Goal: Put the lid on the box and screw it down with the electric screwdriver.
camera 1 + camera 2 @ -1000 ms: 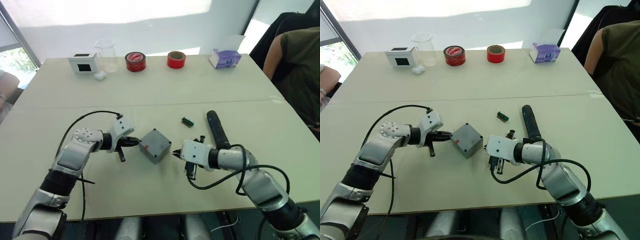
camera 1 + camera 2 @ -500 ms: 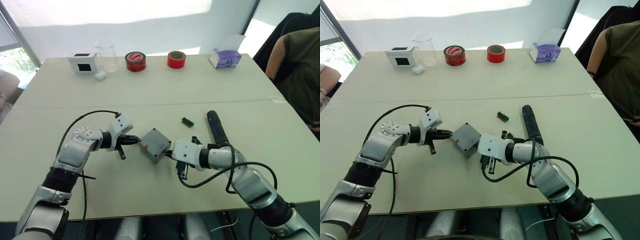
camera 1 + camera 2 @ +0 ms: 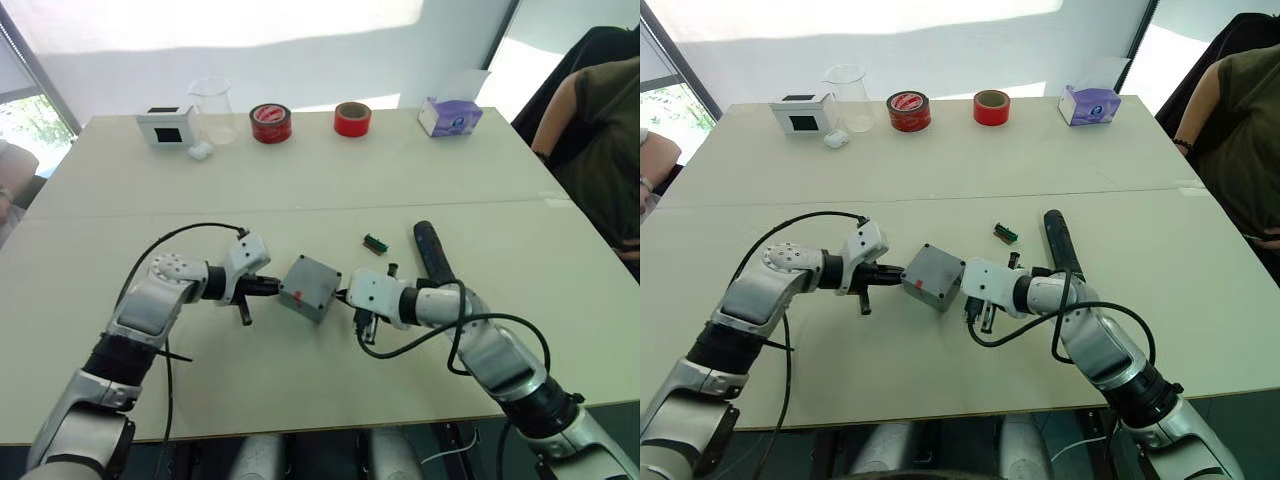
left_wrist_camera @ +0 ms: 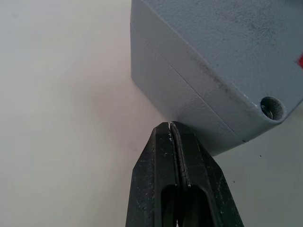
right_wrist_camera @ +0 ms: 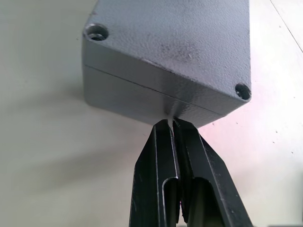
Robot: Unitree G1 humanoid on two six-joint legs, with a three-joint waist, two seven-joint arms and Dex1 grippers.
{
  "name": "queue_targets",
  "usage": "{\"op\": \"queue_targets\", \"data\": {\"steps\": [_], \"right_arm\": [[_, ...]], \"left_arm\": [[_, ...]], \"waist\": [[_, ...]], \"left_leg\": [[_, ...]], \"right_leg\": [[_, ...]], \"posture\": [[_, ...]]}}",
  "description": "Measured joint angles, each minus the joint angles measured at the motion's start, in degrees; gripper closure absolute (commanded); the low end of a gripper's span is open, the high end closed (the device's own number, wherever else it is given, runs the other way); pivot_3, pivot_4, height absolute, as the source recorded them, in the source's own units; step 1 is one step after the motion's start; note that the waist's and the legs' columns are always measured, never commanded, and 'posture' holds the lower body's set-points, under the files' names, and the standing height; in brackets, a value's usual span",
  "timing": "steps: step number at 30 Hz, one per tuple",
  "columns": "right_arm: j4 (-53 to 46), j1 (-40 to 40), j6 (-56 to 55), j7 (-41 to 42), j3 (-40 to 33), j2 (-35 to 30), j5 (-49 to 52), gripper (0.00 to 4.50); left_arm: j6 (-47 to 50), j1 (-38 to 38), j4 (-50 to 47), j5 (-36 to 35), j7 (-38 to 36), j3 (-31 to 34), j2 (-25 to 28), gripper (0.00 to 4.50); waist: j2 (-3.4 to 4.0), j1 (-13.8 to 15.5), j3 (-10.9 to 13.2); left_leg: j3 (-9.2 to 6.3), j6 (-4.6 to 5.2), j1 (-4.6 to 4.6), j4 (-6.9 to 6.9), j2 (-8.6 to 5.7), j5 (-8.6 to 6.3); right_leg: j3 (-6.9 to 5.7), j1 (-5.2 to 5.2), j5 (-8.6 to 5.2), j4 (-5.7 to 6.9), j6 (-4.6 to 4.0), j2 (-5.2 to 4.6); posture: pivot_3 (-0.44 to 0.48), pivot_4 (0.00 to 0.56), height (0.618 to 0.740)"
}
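The box sits mid-counter with the lid already on it. The left end effector and right end effector, both pinched closed and empty, press its opposite sides. The electric screwdriver lies just right.

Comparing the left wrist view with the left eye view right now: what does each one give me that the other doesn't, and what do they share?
Left wrist view alone: the seam where the lid sits on the box, and an open corner screw hole. Left eye view alone: the electric screwdriver lying on the table, the right gripper at the box's far side, and two tape rolls at the back. Both: the left gripper, shut, tips at the box.
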Motion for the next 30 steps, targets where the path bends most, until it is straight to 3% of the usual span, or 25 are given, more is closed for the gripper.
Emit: {"op": "queue_targets", "data": {"steps": [30], "right_arm": [[5.3,-1.6,-4.9,0.2,-0.3,0.1,-0.1,4.42]], "left_arm": [[5.4,4.2,-7.9,-2.5,-0.4,-0.4,1.7,4.50]], "waist": [[0.02,-0.1,0.0]], "left_leg": [[0.00,0.00,0.00,-0.01,0.00,0.00]], "right_leg": [[0.01,-0.01,0.00,-0.01,0.00,-0.02]], "posture": [[0.000,0.150,0.740]]}}
